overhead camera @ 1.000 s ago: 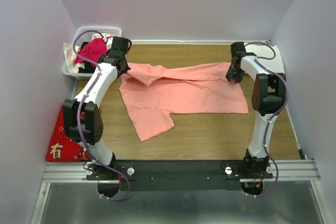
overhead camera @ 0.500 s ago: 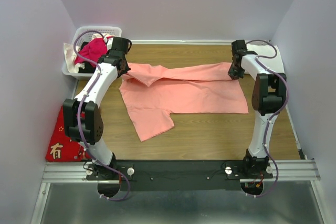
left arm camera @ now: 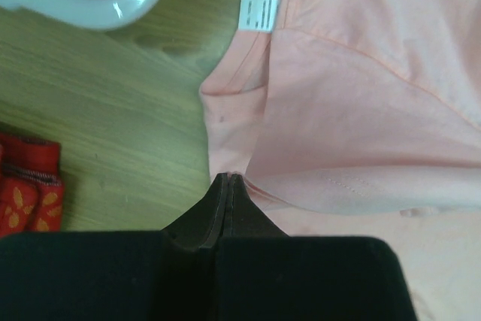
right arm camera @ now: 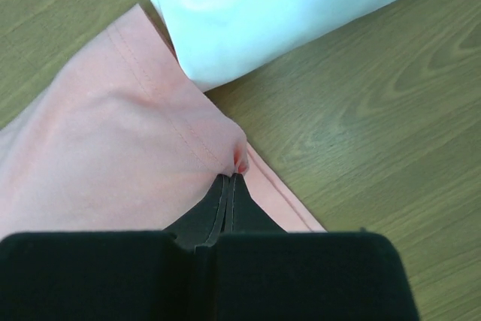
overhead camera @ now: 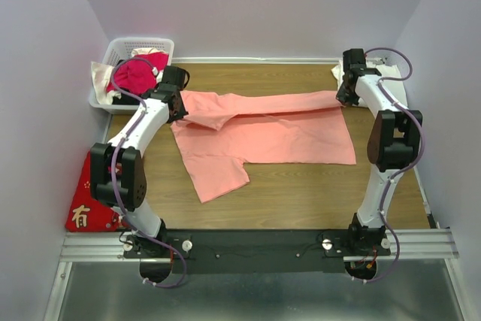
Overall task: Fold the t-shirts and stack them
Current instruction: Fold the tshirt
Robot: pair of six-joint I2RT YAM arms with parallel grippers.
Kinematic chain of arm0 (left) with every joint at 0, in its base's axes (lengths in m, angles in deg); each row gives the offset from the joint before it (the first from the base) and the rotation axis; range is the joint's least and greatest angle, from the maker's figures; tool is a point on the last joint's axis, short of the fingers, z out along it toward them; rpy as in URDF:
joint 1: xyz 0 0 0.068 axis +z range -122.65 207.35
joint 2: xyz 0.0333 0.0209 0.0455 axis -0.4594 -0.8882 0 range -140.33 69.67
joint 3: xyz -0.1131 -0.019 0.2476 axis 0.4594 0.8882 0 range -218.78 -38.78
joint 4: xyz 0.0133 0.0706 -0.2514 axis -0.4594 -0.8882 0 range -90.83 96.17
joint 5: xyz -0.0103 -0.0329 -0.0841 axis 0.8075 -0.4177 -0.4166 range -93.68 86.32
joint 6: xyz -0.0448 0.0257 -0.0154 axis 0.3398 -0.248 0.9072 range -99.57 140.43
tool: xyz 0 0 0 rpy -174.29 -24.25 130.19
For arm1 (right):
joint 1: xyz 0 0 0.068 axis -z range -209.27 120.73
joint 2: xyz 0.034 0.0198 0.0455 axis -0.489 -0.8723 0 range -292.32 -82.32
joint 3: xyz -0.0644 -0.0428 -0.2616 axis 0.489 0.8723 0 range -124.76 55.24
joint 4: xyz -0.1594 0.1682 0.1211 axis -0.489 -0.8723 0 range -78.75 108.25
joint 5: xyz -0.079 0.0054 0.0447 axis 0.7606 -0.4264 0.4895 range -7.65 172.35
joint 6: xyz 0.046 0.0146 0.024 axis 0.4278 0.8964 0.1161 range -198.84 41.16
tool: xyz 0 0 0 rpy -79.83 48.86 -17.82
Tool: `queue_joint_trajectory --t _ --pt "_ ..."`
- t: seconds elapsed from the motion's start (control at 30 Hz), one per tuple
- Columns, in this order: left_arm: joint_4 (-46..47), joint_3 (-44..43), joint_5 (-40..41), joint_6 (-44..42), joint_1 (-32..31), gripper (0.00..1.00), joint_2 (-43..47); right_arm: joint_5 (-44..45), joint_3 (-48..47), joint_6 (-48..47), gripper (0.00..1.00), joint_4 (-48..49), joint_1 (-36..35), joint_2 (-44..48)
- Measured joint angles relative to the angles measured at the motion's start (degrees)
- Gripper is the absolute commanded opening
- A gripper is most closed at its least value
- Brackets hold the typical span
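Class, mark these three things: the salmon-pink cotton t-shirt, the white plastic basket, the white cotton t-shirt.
Salmon-pink cotton t-shirt (overhead camera: 285, 137): top view, flat body panel.
White plastic basket (overhead camera: 143, 41): top view, far rim.
White cotton t-shirt (right arm camera: 301, 5): right wrist view, main body.

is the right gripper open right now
No, the right gripper is shut, pinching an edge of the salmon-pink t-shirt beside the white t-shirt.

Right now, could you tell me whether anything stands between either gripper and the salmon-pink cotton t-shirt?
Nothing visible does: the left gripper is shut on the salmon-pink cotton t-shirt near its collar, the right gripper on a corner beside the white t-shirt.
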Motion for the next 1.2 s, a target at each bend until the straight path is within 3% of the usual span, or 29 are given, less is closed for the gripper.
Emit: queue_joint_trajectory --t 0.47,1.0,1.07,1.1,1.2 --pt "0.13 15.87 -3.3 4.26 -7.45 0.0 9.42 -0.15 6.19 0.37 0.01 -0.07 0.15 0.33" --pt "1.09 15.15 -1.62 6.38 -7.5 0.0 6.01 -0.61 7.04 0.61 0.01 -0.04 0.15 -0.15" --pt "1.11 14.27 -0.94 6.56 -7.5 0.02 6.01 -0.61 7.04 0.63 0.1 -0.02 0.15 -0.24" --pt "1.09 13.97 -0.44 6.62 -7.5 0.1 6.01 -0.66 7.04 0.63 0.26 -0.04 0.15 -0.28" --pt "0.9 14.01 0.98 6.82 -7.5 0.18 5.97 -0.72 7.04 0.66 0.47 -0.07 0.15 -0.37"
